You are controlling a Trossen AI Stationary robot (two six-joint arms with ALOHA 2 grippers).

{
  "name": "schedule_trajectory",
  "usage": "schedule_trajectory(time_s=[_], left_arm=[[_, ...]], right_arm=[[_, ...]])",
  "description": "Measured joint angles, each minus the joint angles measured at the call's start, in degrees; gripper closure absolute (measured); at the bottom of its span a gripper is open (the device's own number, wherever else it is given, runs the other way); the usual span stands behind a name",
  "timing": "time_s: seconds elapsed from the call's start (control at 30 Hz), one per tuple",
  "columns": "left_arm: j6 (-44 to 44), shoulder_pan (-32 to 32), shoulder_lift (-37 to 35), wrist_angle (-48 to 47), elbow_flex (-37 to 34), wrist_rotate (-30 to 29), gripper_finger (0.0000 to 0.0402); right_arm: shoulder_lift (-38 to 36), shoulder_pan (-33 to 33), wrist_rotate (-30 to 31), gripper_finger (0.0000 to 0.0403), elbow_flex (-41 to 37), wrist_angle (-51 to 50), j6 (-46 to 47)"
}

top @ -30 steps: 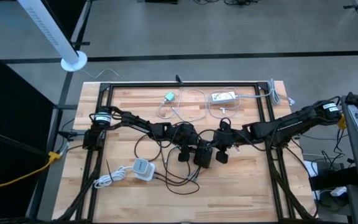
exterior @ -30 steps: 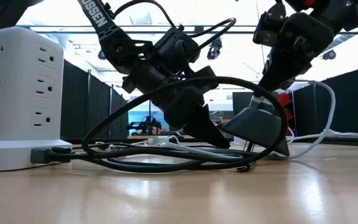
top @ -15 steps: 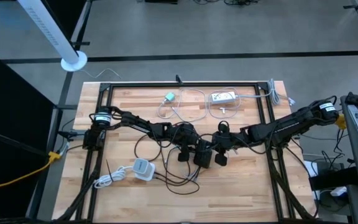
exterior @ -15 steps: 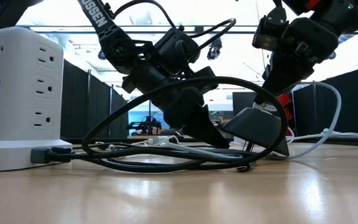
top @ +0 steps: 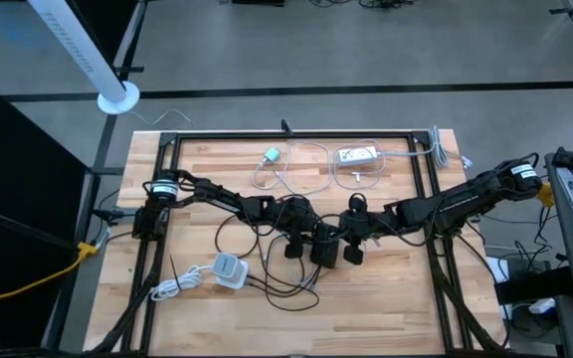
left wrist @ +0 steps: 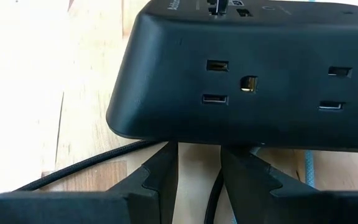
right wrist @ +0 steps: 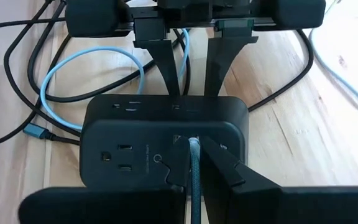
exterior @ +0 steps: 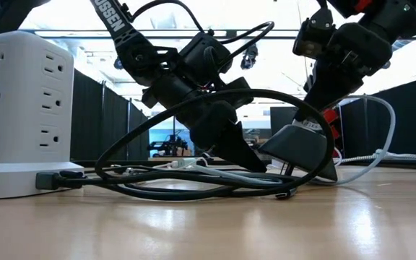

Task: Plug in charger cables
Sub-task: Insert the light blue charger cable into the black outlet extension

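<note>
Wooden table (top: 386,298) planks are seen under a black frame, with dark curtained bays and bright ceiling lights behind in the low view. A black power hub (right wrist: 163,146) is parked mid-table, and the charger cables (top: 267,283) are looped around and beside it, black ones mostly, plus a pale blue one. A white outlet tower (exterior: 24,115) is set off to one side. The right gripper (right wrist: 194,168) is closed on a braided cable right at the hub. The left gripper (left wrist: 197,177) is parted a bit, nothing held, tips just under the hub's edge.
</note>
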Motion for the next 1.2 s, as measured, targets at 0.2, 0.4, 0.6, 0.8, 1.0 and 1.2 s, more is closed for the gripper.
schedule_trajectory(time_s=[0.2, 0.4, 0.6, 0.8, 1.0, 1.2], left_arm=[[0.00, 0.00, 0.00, 0.00, 0.00, 0.00, 0.0299], [0.00, 0.00, 0.00, 0.00, 0.00, 0.02, 0.0299], [-0.01, 0.00, 0.00, 0.00, -0.02, 0.02, 0.0299], [-0.02, 0.00, 0.00, 0.00, -0.02, 0.04, 0.0299], [-0.02, -0.02, 0.00, 0.00, -0.02, 0.09, 0.0299], [-0.02, -0.02, 0.00, 0.00, -0.02, 0.09, 0.0299]], right_arm=[[0.01, -0.04, 1.23, 0.0394, 0.00, 0.37, -1.59], [0.04, -0.04, 1.22, 0.0394, 0.00, 0.34, -1.44], [0.04, 0.00, 0.88, 0.0394, 0.00, 0.35, 0.29], [0.04, 0.00, 0.86, 0.0394, 0.00, 0.34, 0.11], [0.04, 0.11, 0.86, 0.0394, -0.16, 0.25, 0.30], [0.04, 0.11, 0.86, 0.0394, -0.26, 0.20, 0.01]])
